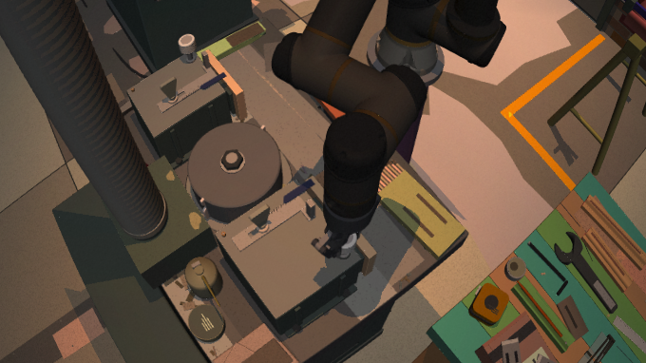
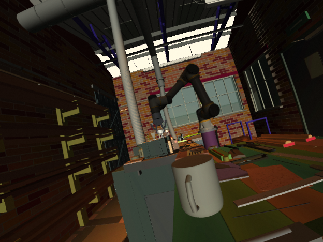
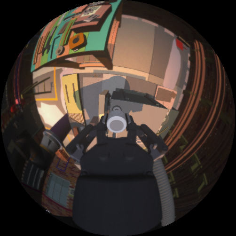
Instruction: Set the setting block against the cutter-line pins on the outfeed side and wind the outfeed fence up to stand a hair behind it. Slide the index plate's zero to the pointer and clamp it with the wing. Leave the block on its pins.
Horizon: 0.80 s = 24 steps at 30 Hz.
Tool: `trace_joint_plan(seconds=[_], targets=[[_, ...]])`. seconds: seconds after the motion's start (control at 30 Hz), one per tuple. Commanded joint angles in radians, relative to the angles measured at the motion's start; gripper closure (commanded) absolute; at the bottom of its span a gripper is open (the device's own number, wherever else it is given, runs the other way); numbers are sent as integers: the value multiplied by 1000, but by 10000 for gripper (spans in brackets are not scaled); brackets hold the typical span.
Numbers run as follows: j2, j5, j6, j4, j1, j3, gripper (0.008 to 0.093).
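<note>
My gripper (image 1: 339,246) (image 3: 116,123) (image 2: 158,127) points down over the right edge of the near fence housing (image 1: 289,266). A knurled grey knob (image 3: 116,122) (image 1: 349,241) sits between its fingers. A wooden fence face (image 1: 366,254) stands just right of the knob. On the housing top lie an index plate (image 1: 270,221) with a wing clamp (image 1: 260,219) and a dark blue pointer (image 1: 298,191). The round cutter head (image 1: 233,168) sits behind it. The setting block cannot be told apart here. The gripper is closed on the knob.
Behind the cutter head stands a second fence housing (image 1: 180,107) with its own knob (image 1: 186,45) and wooden face (image 1: 232,88). A ribbed dust hose (image 1: 90,119) rises at left. A yellow pad (image 1: 420,214) lies right of the gripper. A tool tray (image 1: 560,285) fills the lower right.
</note>
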<state>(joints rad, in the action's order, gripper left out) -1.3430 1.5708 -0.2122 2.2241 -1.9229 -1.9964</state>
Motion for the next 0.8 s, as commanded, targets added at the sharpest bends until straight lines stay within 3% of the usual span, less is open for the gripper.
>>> trace_joint_plan(seconds=[0.0, 0.37, 0.77], targets=[[-1, 0, 0, 1, 0, 0, 544], [-1, 0, 0, 1, 0, 0, 334], [-1, 0, 0, 1, 0, 0, 334]])
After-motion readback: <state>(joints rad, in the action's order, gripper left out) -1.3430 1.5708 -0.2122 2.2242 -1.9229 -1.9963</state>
